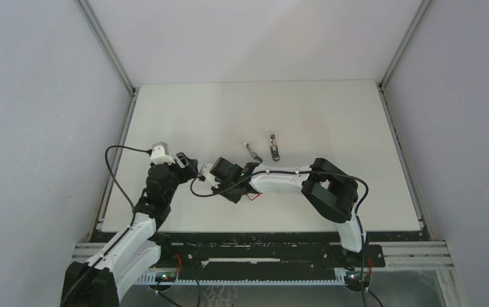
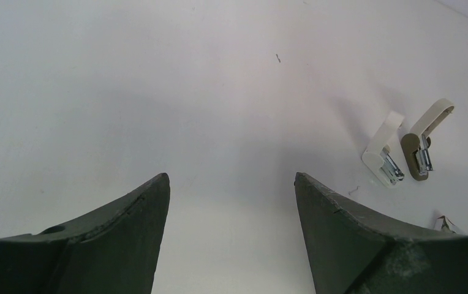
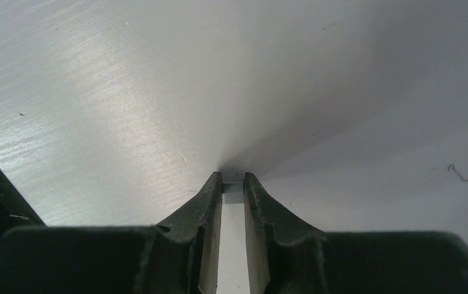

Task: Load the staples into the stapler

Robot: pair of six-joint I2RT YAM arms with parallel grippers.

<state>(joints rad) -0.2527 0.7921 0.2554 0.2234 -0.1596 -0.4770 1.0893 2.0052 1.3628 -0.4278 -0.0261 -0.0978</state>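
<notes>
A short silvery strip of staples (image 3: 233, 192) sits between the tips of my right gripper (image 3: 233, 184), low over the table. Its jaws are shut against both sides of the strip. From above, the right gripper (image 1: 230, 187) reaches left across the table's front middle. The stapler (image 2: 383, 153) is white, hinged open with its metal inside showing, and lies further back (image 1: 251, 151). My left gripper (image 2: 231, 180) is open with only bare table between its fingers. It hovers just left of the right one (image 1: 187, 163).
A second small stapler (image 2: 424, 144), beige and olive, lies open next to the white one (image 1: 273, 147). The red-and-white box (image 1: 255, 195) lies under the right forearm. Loose single staples (image 3: 458, 174) lie scattered on the white table (image 1: 331, 115). Metal rails edge both sides.
</notes>
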